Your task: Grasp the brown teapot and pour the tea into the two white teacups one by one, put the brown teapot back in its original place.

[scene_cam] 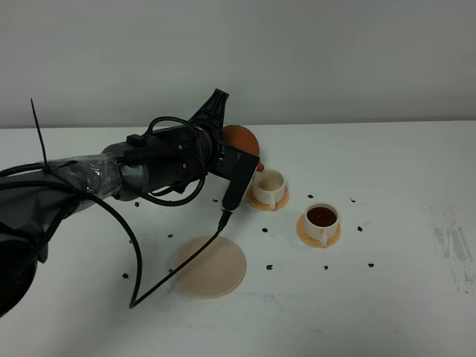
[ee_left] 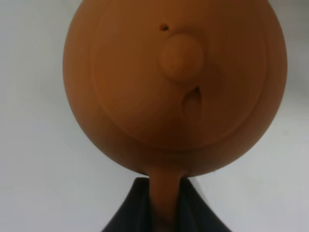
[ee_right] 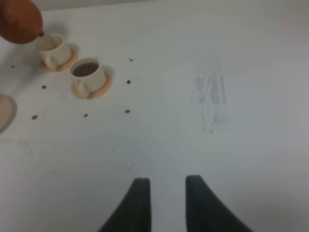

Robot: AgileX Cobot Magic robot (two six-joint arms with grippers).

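Observation:
The brown teapot (scene_cam: 242, 137) hangs tilted above the table, its spout toward the nearer-to-centre white teacup (scene_cam: 269, 186) on an orange saucer. My left gripper (ee_left: 163, 195) is shut on the teapot's loop handle; the lid and knob (ee_left: 181, 55) fill the left wrist view. The other white teacup (scene_cam: 321, 221) holds dark tea (scene_cam: 321, 216). The beige coaster (scene_cam: 211, 266) lies bare in front. The right wrist view shows my right gripper (ee_right: 166, 186) over bare table, jaws slightly apart and holding nothing, with the teapot (ee_right: 19, 19) and both cups (ee_right: 52, 48) (ee_right: 87, 73) far off.
Several small dark specks (scene_cam: 269, 266) dot the white table (scene_cam: 401, 297) around the cups. A black cable (scene_cam: 178, 271) hangs from the left arm across the coaster's edge. A faint scuffed patch (scene_cam: 450, 238) marks the table's right side.

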